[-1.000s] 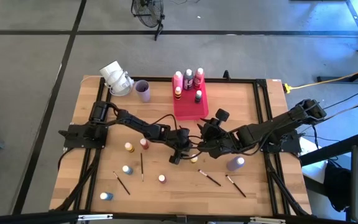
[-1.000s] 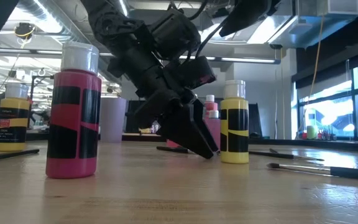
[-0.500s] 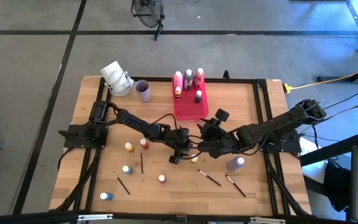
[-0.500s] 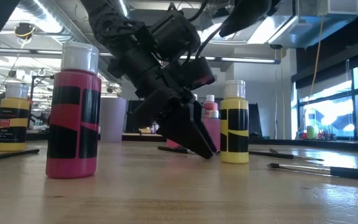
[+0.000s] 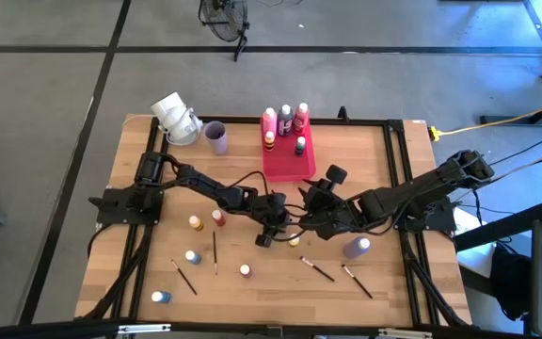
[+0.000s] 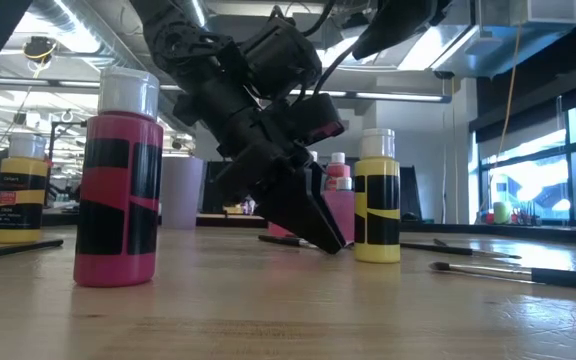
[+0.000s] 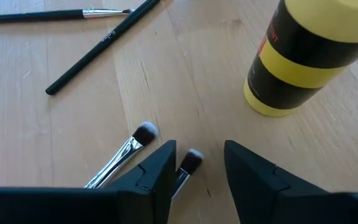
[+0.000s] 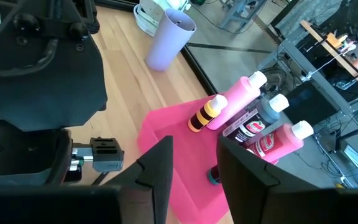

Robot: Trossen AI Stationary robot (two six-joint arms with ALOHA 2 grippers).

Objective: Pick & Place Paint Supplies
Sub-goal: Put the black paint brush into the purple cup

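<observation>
My left gripper (image 7: pixel 197 171) is open and low over the table's middle (image 5: pixel 265 235), fingers slanting down to the wood (image 6: pixel 320 232). A thin pale-tipped paintbrush (image 7: pixel 191 160) lies between its fingers, and a second brush (image 7: pixel 129 148) lies just beside them. A yellow paint bottle (image 7: pixel 300 59) stands upright close by (image 5: pixel 294 240). My right gripper (image 8: pixel 194 165) is open and empty just right of the left one (image 5: pixel 307 222), facing the pink-red tray (image 8: pixel 179 149). Other bottles (image 5: pixel 195 223) and brushes (image 5: pixel 215 252) are scattered over the near half of the table. My left gripper's fingers (image 7: pixel 160 168) stand on either side of the brush's bristle end (image 7: pixel 193 157), coming from above at a slant, with the brush lying flat on the table. I cannot tell whether a finger touches it.
The tray (image 5: pixel 288 160) at the far middle holds several upright bottles (image 5: pixel 285 118). A lilac cup (image 5: pixel 216 137) and a white object (image 5: pixel 177 118) stand at the far left. A purple bottle (image 5: pixel 357 248) stands near my right arm. A pink bottle (image 6: pixel 118 180) stands near the front edge.
</observation>
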